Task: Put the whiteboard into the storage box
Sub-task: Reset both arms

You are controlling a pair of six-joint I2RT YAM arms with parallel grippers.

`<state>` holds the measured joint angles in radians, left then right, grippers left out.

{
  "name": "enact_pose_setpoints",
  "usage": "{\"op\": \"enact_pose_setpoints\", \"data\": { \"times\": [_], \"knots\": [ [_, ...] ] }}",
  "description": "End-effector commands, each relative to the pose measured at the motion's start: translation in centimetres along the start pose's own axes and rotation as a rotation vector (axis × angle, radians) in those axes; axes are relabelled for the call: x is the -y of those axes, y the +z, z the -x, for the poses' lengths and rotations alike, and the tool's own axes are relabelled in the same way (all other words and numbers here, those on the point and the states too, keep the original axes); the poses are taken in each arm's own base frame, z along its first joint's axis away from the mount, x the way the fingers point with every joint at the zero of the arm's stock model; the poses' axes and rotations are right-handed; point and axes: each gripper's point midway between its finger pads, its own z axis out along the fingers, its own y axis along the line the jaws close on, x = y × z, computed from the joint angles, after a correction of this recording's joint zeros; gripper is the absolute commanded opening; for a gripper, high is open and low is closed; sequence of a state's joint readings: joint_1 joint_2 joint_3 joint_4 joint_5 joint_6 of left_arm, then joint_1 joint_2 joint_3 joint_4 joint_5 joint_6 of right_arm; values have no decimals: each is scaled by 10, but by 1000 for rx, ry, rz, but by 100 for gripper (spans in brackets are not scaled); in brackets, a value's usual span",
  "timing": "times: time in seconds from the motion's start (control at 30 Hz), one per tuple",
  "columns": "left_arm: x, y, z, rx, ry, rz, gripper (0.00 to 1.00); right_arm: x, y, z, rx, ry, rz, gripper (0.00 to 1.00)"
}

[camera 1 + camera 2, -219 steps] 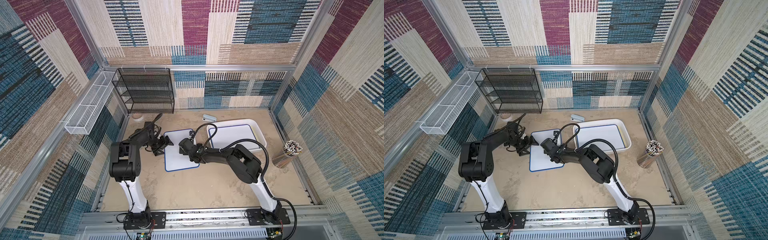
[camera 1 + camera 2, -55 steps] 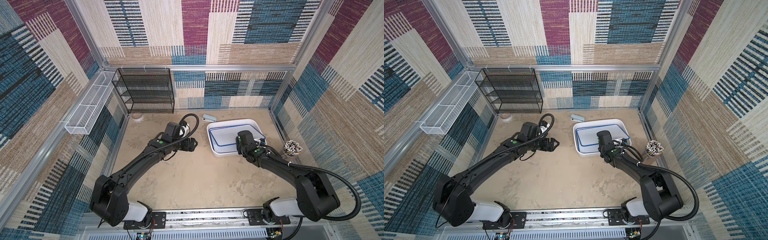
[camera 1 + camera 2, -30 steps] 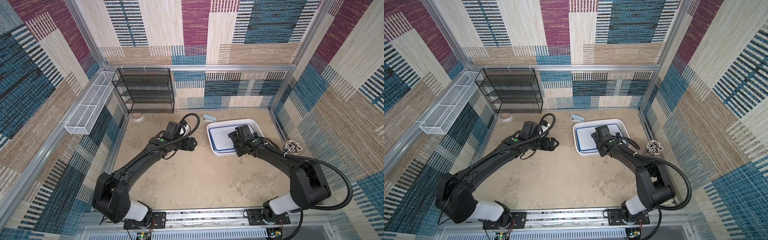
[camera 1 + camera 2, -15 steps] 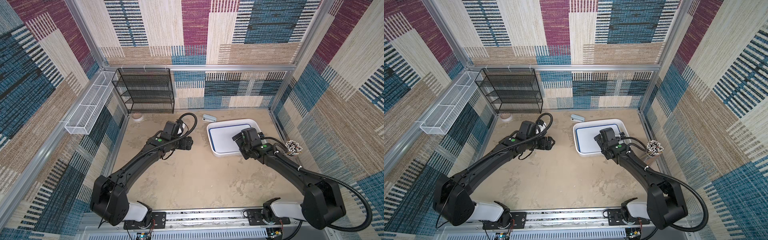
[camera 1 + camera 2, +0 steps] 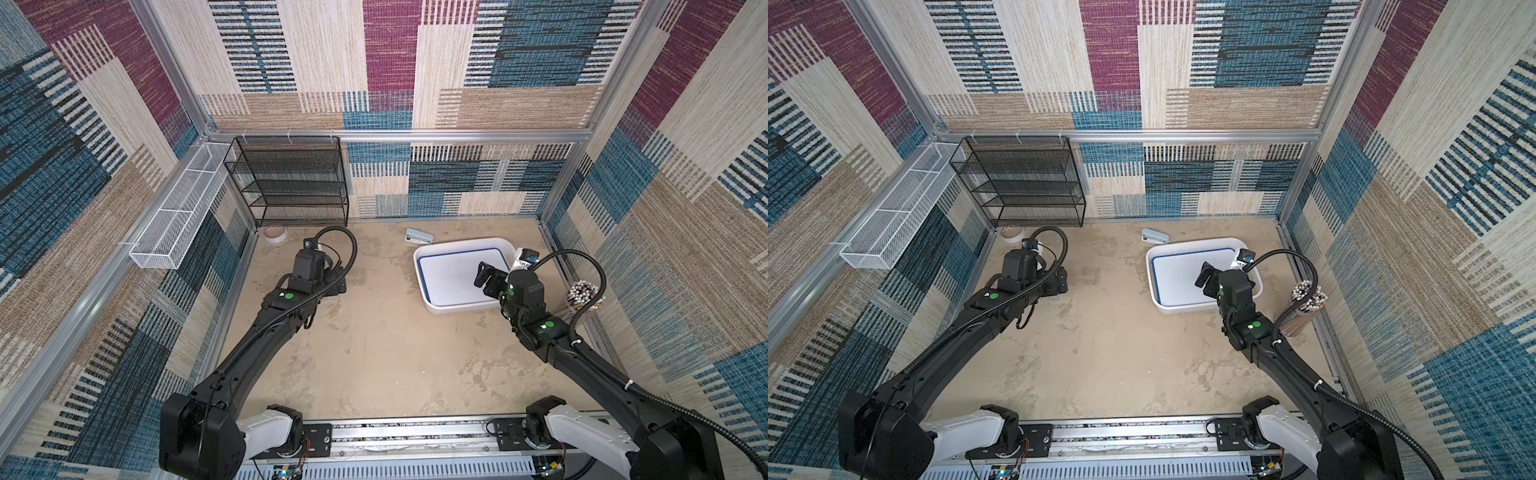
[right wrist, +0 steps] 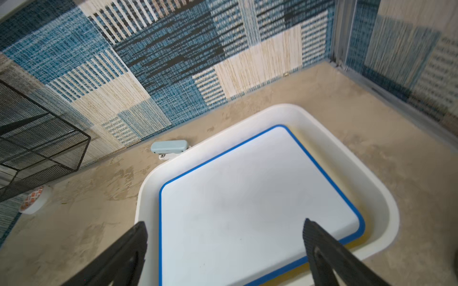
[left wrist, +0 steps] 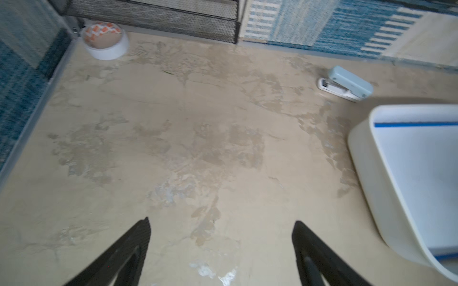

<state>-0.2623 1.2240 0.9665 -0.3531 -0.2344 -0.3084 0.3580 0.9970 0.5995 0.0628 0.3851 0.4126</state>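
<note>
Woven panels (image 5: 390,62) in patches of blue, maroon, cream and tan stripes cover the walls on three sides, set in a frame of silver metal rails (image 5: 415,135). The floor (image 5: 374,353) is beige, mottled and scuffed. A black mesh shelf rack (image 5: 291,183) stands against the back wall near the left corner, and a long white wire basket (image 5: 183,208) hangs on the left wall. The light is soft and even.

Blue-edged whiteboard (image 6: 247,205) lying flat inside white storage box (image 6: 352,158), right hand (image 6: 224,250) spread wide above it
</note>
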Motion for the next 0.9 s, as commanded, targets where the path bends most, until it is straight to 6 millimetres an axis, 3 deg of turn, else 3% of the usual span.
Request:
{"op": "enact_pose_setpoints", "data": {
  "times": [0.0, 0.2, 0.33, 0.6, 0.77, 0.87],
  "knots": [
    [-36, 5, 13, 79, -46, 140, 92, 4, -9, 32, 213, -111, -5, 100],
    [-85, 19, 0, 77, -59, 299, 94, 46, -6, 14, 274, -160, -126, 100],
    [-100, 40, -17, 27, -33, 327, 96, 65, 0, -1, 281, -190, -141, 100],
    [-96, 89, -53, -21, 84, 263, 95, 86, 18, -25, 261, -212, -154, 100],
    [-81, 94, -58, 45, 94, 114, 95, 91, 31, -28, 259, -239, -173, 100],
    [-90, 92, -55, 82, 32, 62, 95, 92, 34, -23, 283, -223, -159, 100]
  ]
}}
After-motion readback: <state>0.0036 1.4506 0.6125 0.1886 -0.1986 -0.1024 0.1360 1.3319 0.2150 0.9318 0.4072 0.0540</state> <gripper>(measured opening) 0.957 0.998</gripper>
